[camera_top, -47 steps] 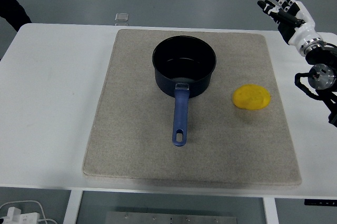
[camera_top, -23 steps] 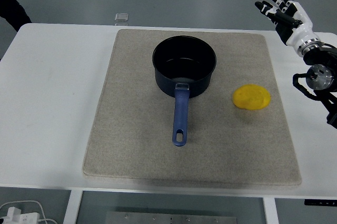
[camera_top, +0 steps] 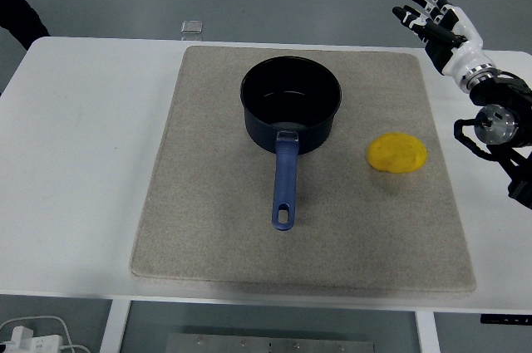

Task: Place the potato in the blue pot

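A yellow potato (camera_top: 398,153) lies on the grey mat (camera_top: 208,203), to the right of the pot. The dark blue pot (camera_top: 291,100) stands at the mat's middle back, empty, its blue handle (camera_top: 284,183) pointing toward the near edge. My right hand (camera_top: 434,19) is raised at the far right, above and behind the potato, fingers spread and holding nothing. The left arm is out of view.
A small clear square object (camera_top: 192,28) sits at the table's far edge behind the mat. A person's dark sleeve (camera_top: 18,12) shows at the top left. White cables and a plug (camera_top: 29,336) lie on the floor at the bottom left.
My right hand has shifted a little to the left, toward the mat, still open. The potato and pot have not moved.
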